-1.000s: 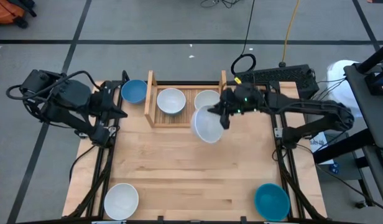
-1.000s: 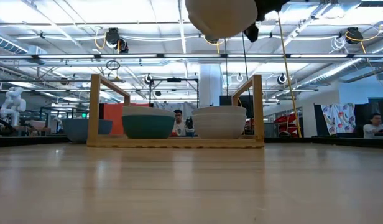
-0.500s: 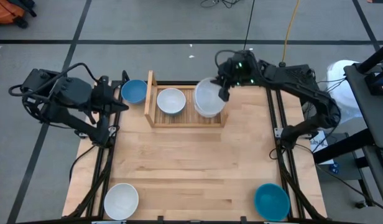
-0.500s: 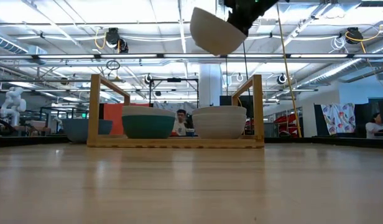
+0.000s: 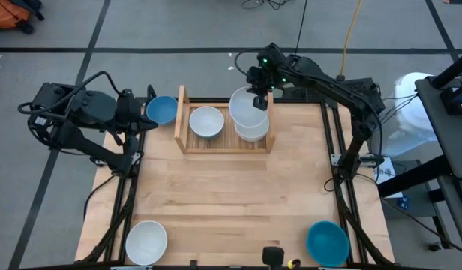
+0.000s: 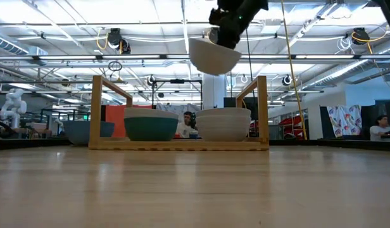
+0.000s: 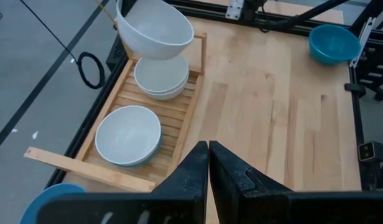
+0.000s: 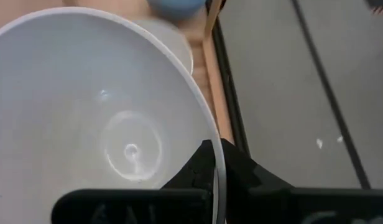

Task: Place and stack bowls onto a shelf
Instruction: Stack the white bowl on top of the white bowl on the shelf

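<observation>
Holding a white bowl [image 5: 248, 106] by its rim, my right gripper [image 5: 259, 96] is clamped shut above the shelf [image 5: 183, 120], over its right-hand white stack [image 6: 223, 123]. Left gripper [image 7: 207, 163] is closed empty at the table's left edge. I see no readable writing.

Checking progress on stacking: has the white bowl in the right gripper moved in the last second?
Yes. The white bowl moved from in front of the shelf to above its right-hand stack.

White bowl [image 6: 214, 56] airborne (tilted) above shelf [image 6: 179, 144]; probably untouched stacks beneath.
</observation>
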